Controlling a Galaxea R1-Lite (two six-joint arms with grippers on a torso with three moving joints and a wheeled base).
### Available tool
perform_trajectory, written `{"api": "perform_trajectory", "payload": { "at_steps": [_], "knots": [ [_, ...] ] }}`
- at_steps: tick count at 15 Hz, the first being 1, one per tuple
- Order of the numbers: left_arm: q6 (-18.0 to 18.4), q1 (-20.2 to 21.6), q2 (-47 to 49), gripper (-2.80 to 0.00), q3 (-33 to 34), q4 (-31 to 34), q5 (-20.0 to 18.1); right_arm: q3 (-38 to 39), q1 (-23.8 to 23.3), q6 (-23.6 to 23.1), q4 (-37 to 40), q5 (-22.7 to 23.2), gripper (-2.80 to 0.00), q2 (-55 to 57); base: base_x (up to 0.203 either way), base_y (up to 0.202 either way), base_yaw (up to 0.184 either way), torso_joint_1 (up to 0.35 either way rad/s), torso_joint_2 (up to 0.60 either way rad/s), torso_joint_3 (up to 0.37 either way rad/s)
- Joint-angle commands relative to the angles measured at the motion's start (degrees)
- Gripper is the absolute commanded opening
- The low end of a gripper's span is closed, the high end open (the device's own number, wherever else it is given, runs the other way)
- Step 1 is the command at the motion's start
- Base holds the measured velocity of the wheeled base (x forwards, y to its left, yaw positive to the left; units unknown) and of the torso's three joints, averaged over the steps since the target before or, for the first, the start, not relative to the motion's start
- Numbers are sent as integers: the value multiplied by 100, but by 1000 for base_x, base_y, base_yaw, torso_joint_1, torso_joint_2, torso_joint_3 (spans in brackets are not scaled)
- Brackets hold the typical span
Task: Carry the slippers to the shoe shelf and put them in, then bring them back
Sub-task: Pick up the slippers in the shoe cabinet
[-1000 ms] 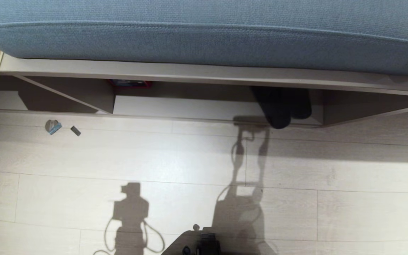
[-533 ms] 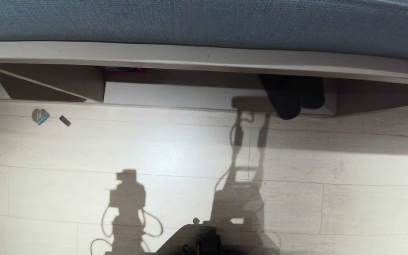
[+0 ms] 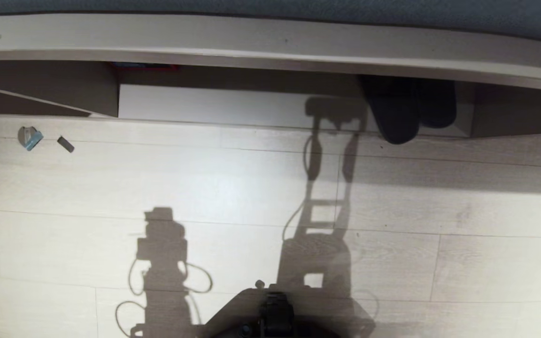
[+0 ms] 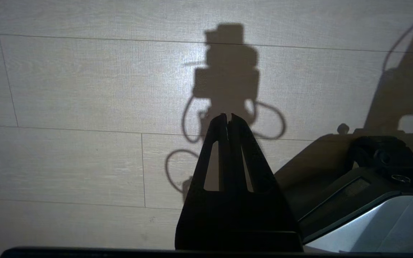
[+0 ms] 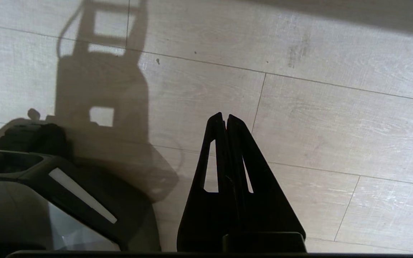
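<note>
From my head camera I look down on pale plank floor running up to the shoe shelf, whose low opening spans the top of the view under a long front edge. The slippers sit inside the right end of that cubby, side by side and just beside the upright panel that closes it on the right. The nearer one's rounded end pokes out over the front lip of the pale base board, while the other lies deeper in. A vertical divider closes the cubby on its left. The base board between divider and slippers is bare and brightly lit. On the floor well to the left, near the shelf's lip, lie a small blue-and-grey object and a small dark piece, close together but apart. My own base shows at the bottom edge, and neither of my arms enters this view.

From my left wrist camera, my left gripper hangs above the planks with its two fingers pressed together at the tips, clenched on nothing. The corner of my base lies beside it, and plain floor lies on the other side.

From my right wrist camera, my right gripper is likewise clenched tight and empty above the floor. My base sits to one side of it, with open planks beyond the fingertips and along the other side.
</note>
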Motion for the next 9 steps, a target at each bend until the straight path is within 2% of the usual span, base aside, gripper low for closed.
{"api": "perform_trajectory", "payload": {
  "at_steps": [1, 3, 5, 9],
  "knots": [
    [3, 0, 5, -280, 0, 1, 0, -14, 0, -16, -4, 24, -280, 4, 0, 0, 0, 0, 2, -193],
    [3, 0, 5, -280, 0, 1, 0, -304, 9, -18, 1, 96, -280, 95, 0, 0, 0, 1, 2, -89],
    [3, 0, 5, -280, 0, 1, 0, -714, 20, -6, -5, 171, -280, 662, 0, 0, 0, 3, 1, -21],
    [12, 0, 5, -280, 0, 1, 0, -1475, 25, -315, -594, 206, -280, 2925, 0, 0, 0, 0, 0, 0]
  ]
}}
